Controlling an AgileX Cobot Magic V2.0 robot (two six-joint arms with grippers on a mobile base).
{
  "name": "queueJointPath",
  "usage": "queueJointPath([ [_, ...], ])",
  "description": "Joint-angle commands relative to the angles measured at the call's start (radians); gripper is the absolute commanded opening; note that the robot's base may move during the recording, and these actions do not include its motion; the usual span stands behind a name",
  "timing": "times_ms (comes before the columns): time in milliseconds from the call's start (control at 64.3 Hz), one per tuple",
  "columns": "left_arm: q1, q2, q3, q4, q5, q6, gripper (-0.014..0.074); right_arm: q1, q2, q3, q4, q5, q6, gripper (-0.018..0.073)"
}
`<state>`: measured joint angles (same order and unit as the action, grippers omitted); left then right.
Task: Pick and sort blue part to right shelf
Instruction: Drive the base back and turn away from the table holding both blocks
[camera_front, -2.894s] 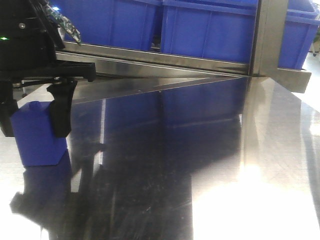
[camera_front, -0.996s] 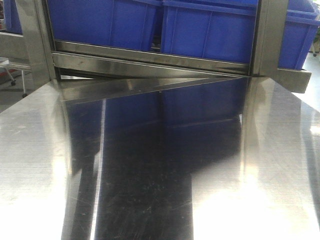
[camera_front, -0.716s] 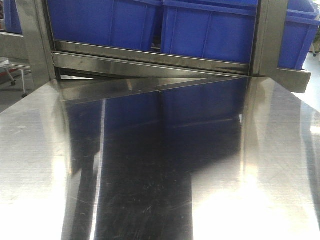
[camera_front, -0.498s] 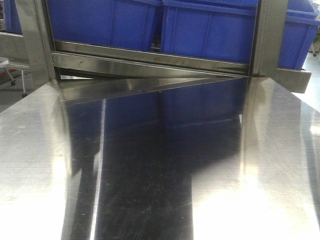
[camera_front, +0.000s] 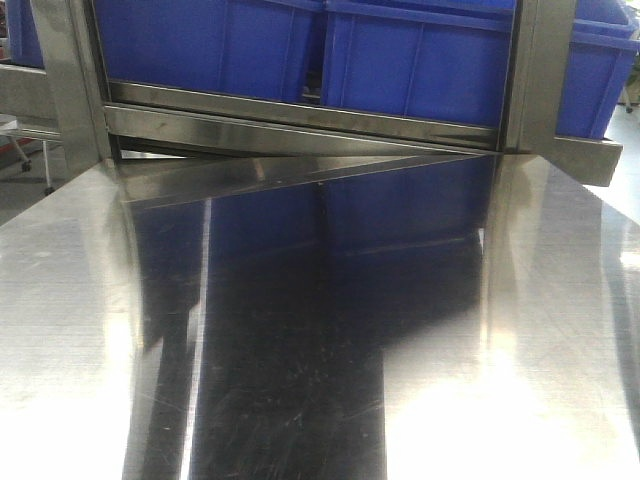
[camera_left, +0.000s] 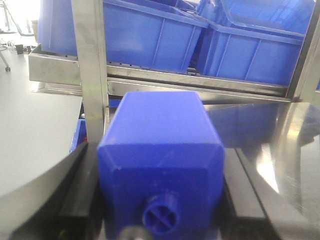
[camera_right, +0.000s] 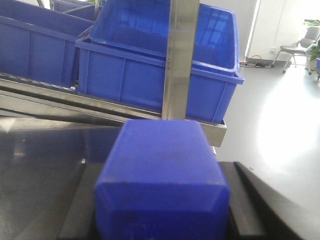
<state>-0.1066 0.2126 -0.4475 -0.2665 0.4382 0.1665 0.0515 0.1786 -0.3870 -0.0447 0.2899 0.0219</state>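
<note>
In the right wrist view my right gripper (camera_right: 162, 192) is shut on the blue part (camera_right: 162, 170), a solid blue block with a square body and sloped shoulders. Its bottom is cut off by the frame's lower edge. In the left wrist view my left gripper (camera_left: 160, 170) is shut on a different blue block (camera_left: 160, 145), which has a small round knob (camera_left: 161, 216) with a cross slot. Black fingers (camera_left: 75, 180) press both of its sides. Neither gripper nor either block appears in the front view.
Large blue bins (camera_front: 415, 65) sit on a slanted steel rack (camera_front: 300, 125) behind the shiny steel table (camera_front: 520, 330). Steel upright posts (camera_left: 92, 75) (camera_right: 180, 55) stand just ahead of each gripper. Beyond the right bin (camera_right: 150, 60) lies open floor with a chair (camera_right: 297, 50).
About three seconds ago my left gripper held its blue block on the table at the left of the front view. It has left that view. Nothing differs over the last second.
</note>
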Motion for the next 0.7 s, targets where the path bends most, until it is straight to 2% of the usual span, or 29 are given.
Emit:
queueJointPath([
  [0,0.000,0.009,-0.029,-0.010,-0.087,-0.006,0.0388,-0.005,0.010,-0.030,-0.013,-0.093,-0.004,0.0411],
  [685,0.000,0.009,-0.029,-0.010,-0.087,-0.006,0.0388,-0.005,0.010,-0.030,-0.013,-0.093,-0.004,0.0411],
])
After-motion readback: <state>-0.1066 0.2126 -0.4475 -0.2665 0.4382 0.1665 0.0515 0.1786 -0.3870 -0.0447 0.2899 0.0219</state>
